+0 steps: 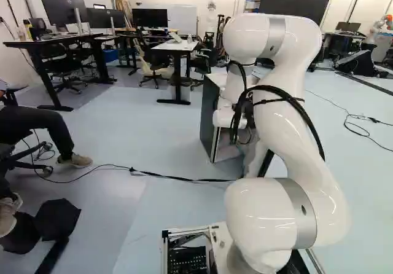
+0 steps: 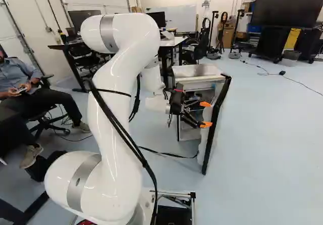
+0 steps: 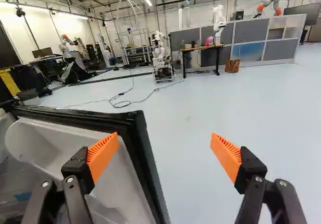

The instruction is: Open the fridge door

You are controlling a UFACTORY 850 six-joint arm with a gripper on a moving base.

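The fridge (image 1: 210, 114) stands on the floor (image 1: 147, 133) ahead of the arm (image 2: 113, 99), its door (image 2: 215, 129) swung wide open. The hand (image 2: 205, 114) is at the fridge's open front, near the door. It is released, its two fingers spread well apart. One orange pad (image 3: 103, 156) shows against the door's inner side; whether they touch, I cannot tell. A black cable (image 1: 172, 177) lies on the floor near the fridge.
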